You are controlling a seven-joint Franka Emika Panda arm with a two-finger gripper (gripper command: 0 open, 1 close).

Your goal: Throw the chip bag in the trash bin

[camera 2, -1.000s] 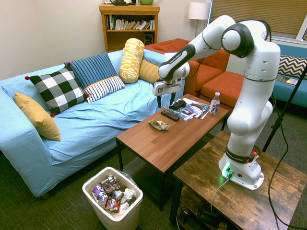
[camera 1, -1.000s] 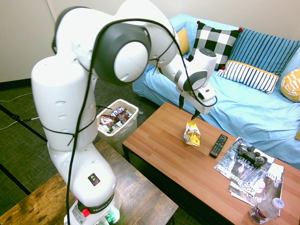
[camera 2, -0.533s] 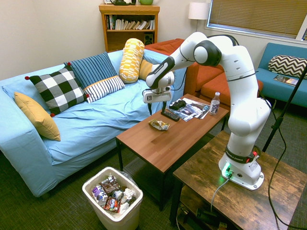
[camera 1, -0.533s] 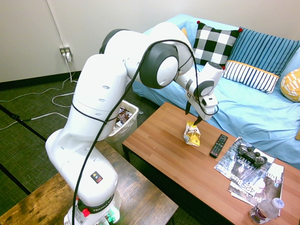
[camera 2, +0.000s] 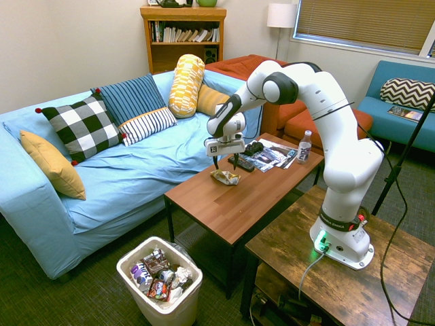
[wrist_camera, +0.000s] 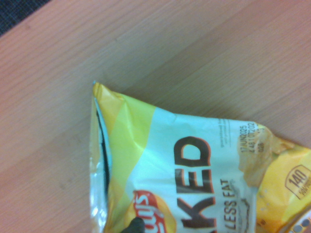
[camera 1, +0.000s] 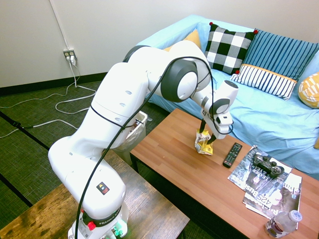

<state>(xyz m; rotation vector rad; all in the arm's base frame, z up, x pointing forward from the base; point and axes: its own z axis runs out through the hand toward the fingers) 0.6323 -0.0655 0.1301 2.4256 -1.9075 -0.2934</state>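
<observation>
The chip bag [camera 1: 203,143] lies on the wooden counter [camera 1: 169,159], crumpled, yellow and white, near the edge that faces the blue sofa [camera 1: 269,114]. The jaws [camera 1: 206,138] point almost straight down and stand wide open, released, with nothing between them clamped. In the first exterior view the two dark fingers straddle the upper part of the bag, one on each side of it, their tips low beside the foil; whether either tip touches the bag cannot be told. The second exterior view shows the same: the jaws [camera 2: 224,163] hang directly over the bag [camera 2: 225,177], one finger toward the sofa side and one toward the remote [camera 2: 241,163].

The wrist view is filled with the bag [wrist_camera: 194,174] from close by, its open mouth a dark slit along one end, with brown lettering across a white and yellow face, lying flat on the wood grain.

The remote [camera 1: 232,155] lies just beside the bag on the counter, apart from it. Farther along are magazines [camera 1: 264,186] with a game controller [camera 1: 267,164] on top, and a water bottle [camera 1: 282,224] near the counter's end.

The trash bin [camera 2: 160,278] stands on the floor off the counter's other end, well apart from the bag, with wrappers already inside it.
</observation>
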